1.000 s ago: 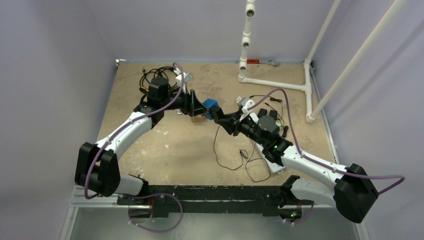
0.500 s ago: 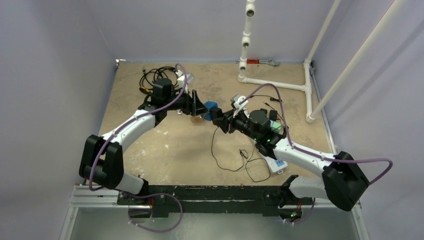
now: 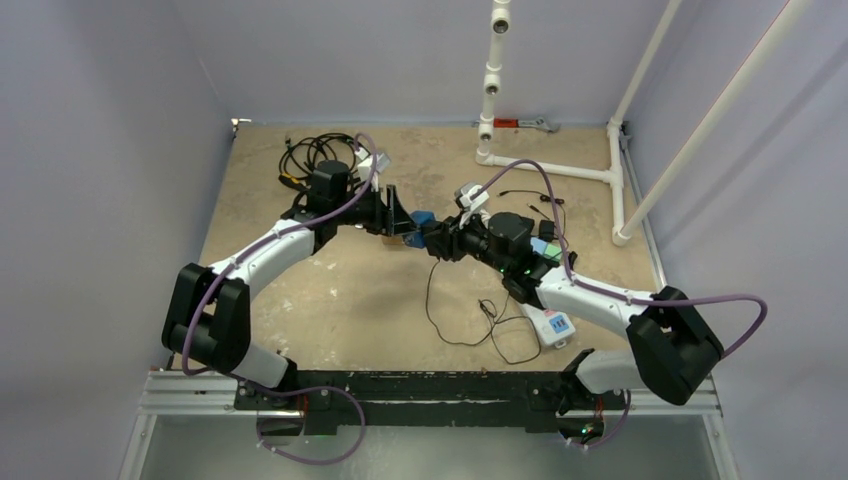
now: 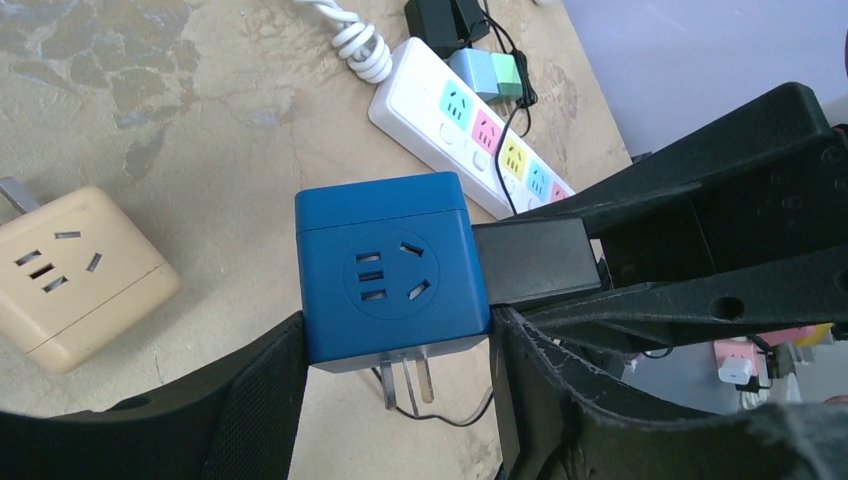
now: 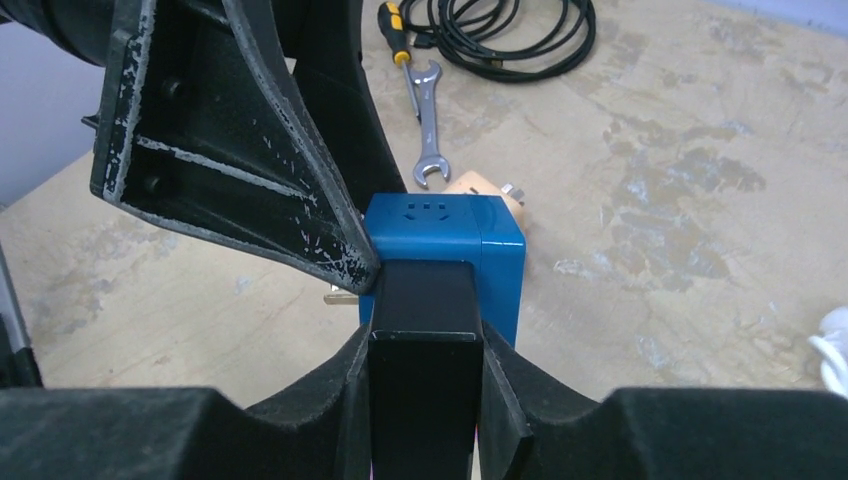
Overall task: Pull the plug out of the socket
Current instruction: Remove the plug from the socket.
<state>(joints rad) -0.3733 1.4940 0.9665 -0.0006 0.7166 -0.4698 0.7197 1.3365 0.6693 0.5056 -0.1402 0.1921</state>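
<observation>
The socket is a blue cube [image 4: 385, 270] held up off the table, its metal pins pointing to the front. My left gripper [image 4: 395, 345] is shut on it, one pad on each side. A black plug [image 4: 530, 260] sits in the cube's right face. In the right wrist view the plug [image 5: 425, 320] is pinched between the pads of my right gripper [image 5: 425, 375], flush against the blue cube [image 5: 470, 235]. From above, both grippers meet mid-table: left gripper [image 3: 403, 218], socket [image 3: 422, 218], right gripper [image 3: 438, 240].
A beige cube socket [image 4: 70, 275] lies on the table under the left gripper. A white power strip [image 4: 450, 115] with adapters beside it lies further off. A wrench [image 5: 428, 120], a screwdriver [image 5: 392, 20] and coiled cable [image 3: 310, 155] are at back left. White pipe frame [image 3: 560, 165] stands at back right.
My right wrist has moved left and back, closer to the blue cube, and its elbow has swung in. Its jaws widened briefly, then closed on the plug. The left arm shifted slightly right.
</observation>
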